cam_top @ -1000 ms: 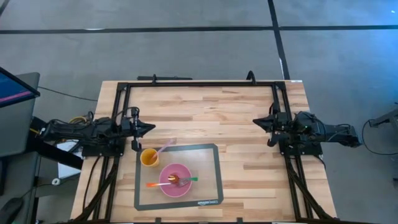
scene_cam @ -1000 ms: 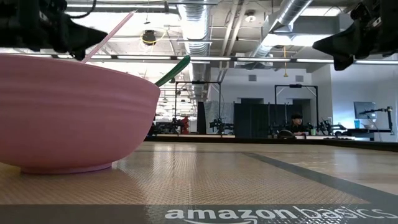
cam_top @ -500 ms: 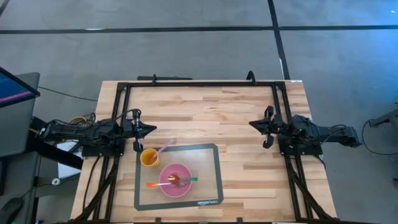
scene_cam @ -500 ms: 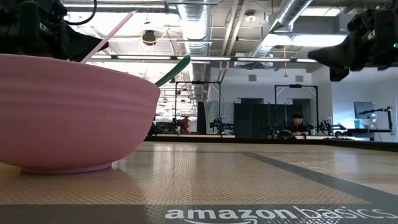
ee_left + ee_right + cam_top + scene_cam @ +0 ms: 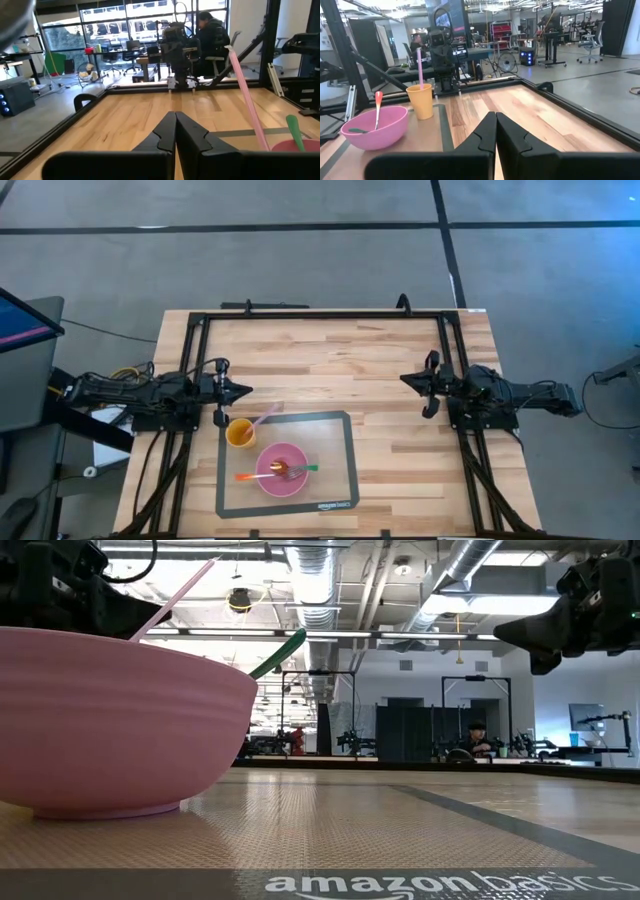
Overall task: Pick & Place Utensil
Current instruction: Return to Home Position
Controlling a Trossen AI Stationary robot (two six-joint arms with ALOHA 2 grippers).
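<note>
A yellow cup [image 5: 240, 432] stands at the mat's far left corner, with a pink utensil [image 5: 265, 416] leaning in it. A pink bowl [image 5: 281, 470] sits on the mat and holds an orange utensil [image 5: 245, 477] and a green utensil [image 5: 308, 469], their handles resting over the rim. My left gripper [image 5: 246, 391] is shut and empty, hovering just beyond the cup on its far side. My right gripper [image 5: 404, 379] is shut and empty, over the table's right half. The right wrist view shows the cup [image 5: 420, 101] and bowl [image 5: 374, 126].
A dark-edged mat [image 5: 340, 460] lies on the near middle of the wooden table. A black frame [image 5: 320, 313] runs round the tabletop. Bare wood [image 5: 330, 370] lies between the two grippers. A person [image 5: 478, 736] sits far off in the room behind.
My right gripper has shifted slightly toward the table's left and rolled about its wrist. My left gripper has sunk slightly, staying near the cup. The cup, bowl and utensils have not moved.
</note>
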